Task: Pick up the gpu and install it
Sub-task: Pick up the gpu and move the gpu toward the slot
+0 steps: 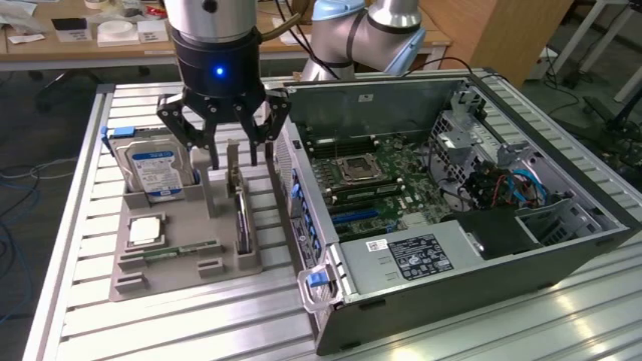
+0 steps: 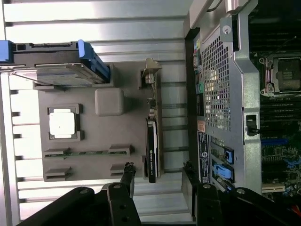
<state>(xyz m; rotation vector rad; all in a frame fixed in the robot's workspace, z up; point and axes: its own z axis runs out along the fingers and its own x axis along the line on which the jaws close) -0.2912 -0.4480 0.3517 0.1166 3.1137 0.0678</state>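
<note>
The gpu (image 1: 240, 212) is a thin black card with a silvery end bracket, standing on edge in a slot along the side of the grey holder tray (image 1: 186, 222) nearest the computer case. In the wrist view the gpu (image 2: 153, 141) appears edge-on. My gripper (image 1: 228, 158) hangs open well above the card's nearer half, one finger on each side, touching nothing. In the wrist view the gripper (image 2: 157, 169) straddles the card's line, with its fingertips (image 2: 128, 168) apart.
The tray also holds a silver hard drive (image 1: 155, 169) with a blue label, a processor chip (image 1: 146, 229) and a green memory stick (image 1: 180, 250). The open computer case (image 1: 452, 248) lies close beside the tray, motherboard (image 1: 377, 180) exposed. Both rest on a slatted aluminium table (image 1: 201, 323).
</note>
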